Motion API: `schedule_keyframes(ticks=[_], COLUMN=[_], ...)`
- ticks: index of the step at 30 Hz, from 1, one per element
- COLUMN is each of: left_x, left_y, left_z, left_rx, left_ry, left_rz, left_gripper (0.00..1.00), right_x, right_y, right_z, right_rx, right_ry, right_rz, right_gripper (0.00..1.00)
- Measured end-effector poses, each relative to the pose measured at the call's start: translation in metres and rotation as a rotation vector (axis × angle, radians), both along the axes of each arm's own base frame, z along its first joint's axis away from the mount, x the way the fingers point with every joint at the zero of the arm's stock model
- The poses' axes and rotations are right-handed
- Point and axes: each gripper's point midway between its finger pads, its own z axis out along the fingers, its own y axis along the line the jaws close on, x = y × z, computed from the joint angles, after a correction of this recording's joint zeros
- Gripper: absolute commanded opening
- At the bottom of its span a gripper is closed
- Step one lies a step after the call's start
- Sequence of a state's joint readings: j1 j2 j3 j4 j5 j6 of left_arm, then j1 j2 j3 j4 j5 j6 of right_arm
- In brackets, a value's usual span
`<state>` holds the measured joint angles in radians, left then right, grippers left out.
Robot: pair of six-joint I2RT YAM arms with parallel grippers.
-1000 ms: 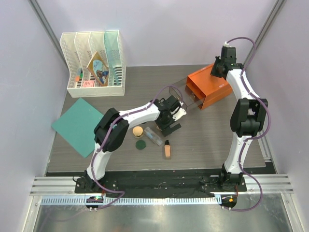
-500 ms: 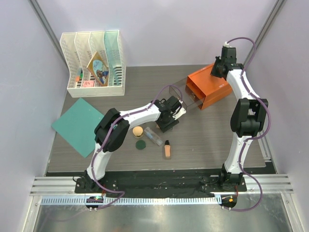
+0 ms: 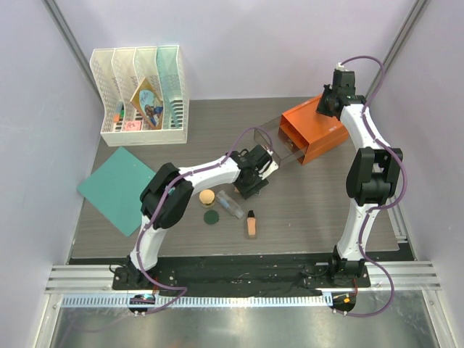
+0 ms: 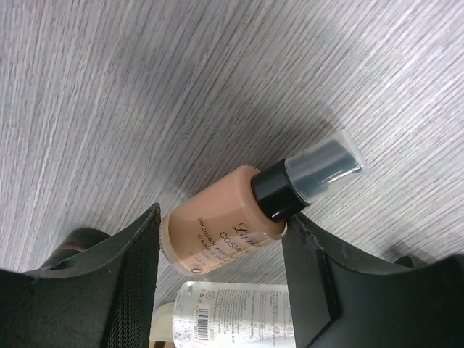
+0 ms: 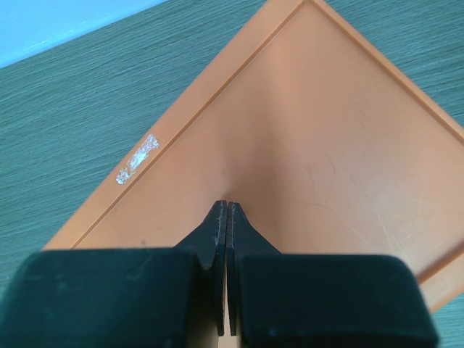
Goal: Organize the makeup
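A peach bottle point(image 4: 217, 226) with a black cap lies on its side on the table between the fingers of my left gripper point(image 4: 222, 243). One pad sits at its base and the other at its shoulder, so the gripper is shut on it. Just beneath it lies the clear tube point(image 4: 235, 312). In the top view the left gripper point(image 3: 250, 185) sits low at mid-table, beside the clear tube point(image 3: 230, 204), the tan compact point(image 3: 207, 196), a dark-green disc point(image 3: 211, 217) and the orange stick point(image 3: 251, 223). My right gripper point(image 5: 227, 208) is shut, its tips over the orange drawer box point(image 5: 304, 138).
The orange drawer box point(image 3: 313, 130) stands at the back right, with a clear drawer point(image 3: 270, 142) pulled out toward the left gripper. A white file rack point(image 3: 141, 98) stands at the back left. A teal sheet point(image 3: 116, 188) lies flat on the left.
My left gripper has closed from wide open onto the peach bottle and shifted slightly back. The right arm has not moved.
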<state>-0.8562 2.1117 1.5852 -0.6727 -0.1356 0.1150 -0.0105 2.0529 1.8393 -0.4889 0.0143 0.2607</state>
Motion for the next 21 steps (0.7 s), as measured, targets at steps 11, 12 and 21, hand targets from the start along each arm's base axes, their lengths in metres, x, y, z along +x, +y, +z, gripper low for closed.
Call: schedule_keyframes(ticks=[11,12,21], left_x=[0.0,0.0,0.011], left_y=[0.012,0.012,0.014], left_z=[0.003,0.003,0.045], left_rx=[0.047,0.047,-0.001], left_ry=[-0.003,-0.003,-0.102], left_rz=[0.054,0.055,0.103], left_gripper=[0.0,0.0,0.0], right_x=[0.0,0.0,0.001], right_y=[0.0,0.001,0.002], right_z=[0.0,0.0,0.0], right_rx=[0.002,0.003,0.012], right_ry=[-0.002,-0.002,-0.005], right_rz=[0.003,0.003,0.012], right_gripper=[0.01,0.01,0.01])
